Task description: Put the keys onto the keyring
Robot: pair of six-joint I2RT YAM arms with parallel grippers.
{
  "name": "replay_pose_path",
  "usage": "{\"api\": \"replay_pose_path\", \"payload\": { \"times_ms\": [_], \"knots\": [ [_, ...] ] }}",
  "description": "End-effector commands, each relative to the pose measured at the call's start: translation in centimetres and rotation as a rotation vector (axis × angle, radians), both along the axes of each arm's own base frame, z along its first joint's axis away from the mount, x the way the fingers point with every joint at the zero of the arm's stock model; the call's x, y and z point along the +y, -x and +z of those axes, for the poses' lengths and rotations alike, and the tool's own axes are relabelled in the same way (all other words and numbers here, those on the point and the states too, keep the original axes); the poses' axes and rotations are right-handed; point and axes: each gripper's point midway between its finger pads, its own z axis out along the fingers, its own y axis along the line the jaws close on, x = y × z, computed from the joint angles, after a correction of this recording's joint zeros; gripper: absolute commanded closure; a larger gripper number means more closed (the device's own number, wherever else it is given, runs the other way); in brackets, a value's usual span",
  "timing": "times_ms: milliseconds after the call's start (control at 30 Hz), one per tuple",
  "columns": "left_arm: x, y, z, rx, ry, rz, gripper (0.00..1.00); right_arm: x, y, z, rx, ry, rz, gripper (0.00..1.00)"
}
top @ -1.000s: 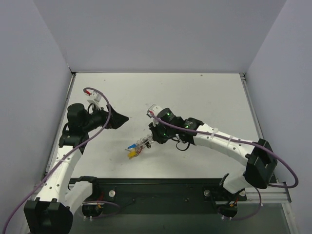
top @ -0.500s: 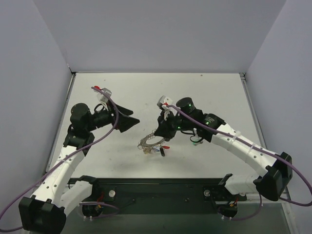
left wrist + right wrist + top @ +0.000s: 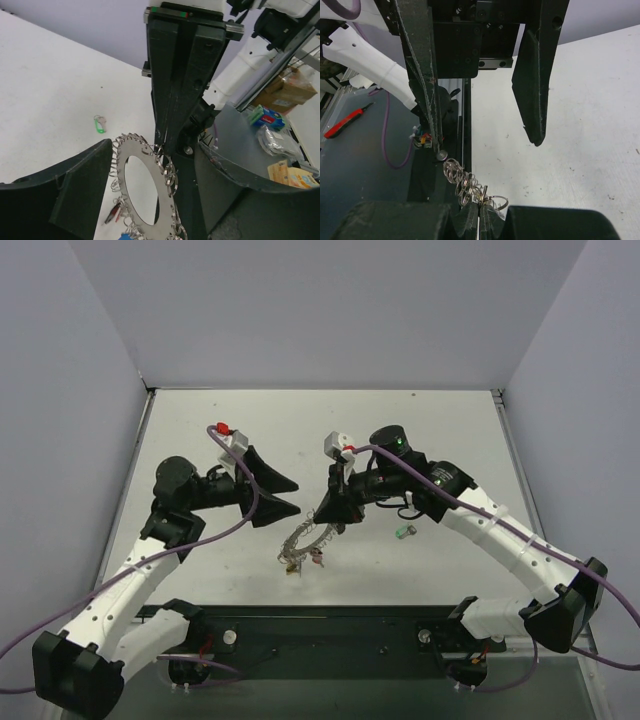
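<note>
Right pincer (image 3: 325, 521) pressed together, pinching the keyring (image 3: 134, 148) by its top edge. The ring hangs tilted below it over the worktop (image 3: 420, 430), near mid-front. Can't tell if the low end touches.

Left pincer (image 3: 296, 499) spread, tips just beside the ring. In its wrist view the ring sits between the two fingers, no contact visible.

Red key (image 3: 115, 211) and blue key (image 3: 125, 236) hang at the ring's lower loops. Green key (image 3: 100, 124) lies loose on the worktop, well apart from the ring.

Print on the boxes (image 3: 287, 85) off the worktop is too blurred to read.
</note>
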Motion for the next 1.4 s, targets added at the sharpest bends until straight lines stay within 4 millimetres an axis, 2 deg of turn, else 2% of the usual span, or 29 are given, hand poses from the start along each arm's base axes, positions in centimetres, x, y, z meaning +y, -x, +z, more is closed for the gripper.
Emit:
{"api": "replay_pose_path", "payload": {
  "times_ms": [0, 100, 333, 733, 867, 967, 1067, 1100, 1333, 1367],
  "knots": [
    [-0.7, 1.7, 2.2, -0.113, 0.035, -0.102, 0.29, 0.3, 1.2, 4.2, -0.070, -0.116, 0.097, 1.00],
    [-1.1, 2.0, 2.0, -0.107, 0.028, -0.136, 0.41, 0.2, 1.3, 4.5, -0.069, -0.125, 0.102, 1.00],
    [-1.8, 2.2, 1.1, -0.091, 0.007, -0.177, 0.54, -0.2, 1.8, 5.4, -0.083, -0.147, 0.107, 1.00],
    [-3.0, 2.9, -0.3, -0.053, -0.032, -0.230, 0.59, -0.5, 1.6, 5.8, -0.092, -0.152, 0.094, 1.00],
    [-3.5, 3.1, -0.6, -0.051, -0.045, -0.251, 0.71, -0.5, 1.3, 5.7, -0.093, -0.152, 0.086, 1.00],
    [-3.9, 3.1, -1.1, -0.038, -0.061, -0.257, 0.76, -0.5, 1.2, 5.7, -0.094, -0.152, 0.083, 1.00],
    [-4.1, 2.8, -1.3, -0.031, -0.072, -0.245, 0.91, -0.5, 1.2, 5.5, -0.088, -0.149, 0.082, 1.00],
    [-4.2, 2.8, -1.2, -0.034, -0.071, -0.243, 1.00, -0.5, 1.1, 5.5, -0.087, -0.150, 0.081, 1.00],
    [-3.9, 2.4, -0.9, -0.066, -0.092, -0.190, 1.00, -1.0, 0.1, 5.5, -0.109, -0.138, 0.010, 1.00],
    [-3.7, 2.1, -0.4, -0.082, -0.092, -0.157, 1.00, -1.2, -0.1, 5.7, -0.119, -0.140, -0.008, 0.90]
  ]
}}
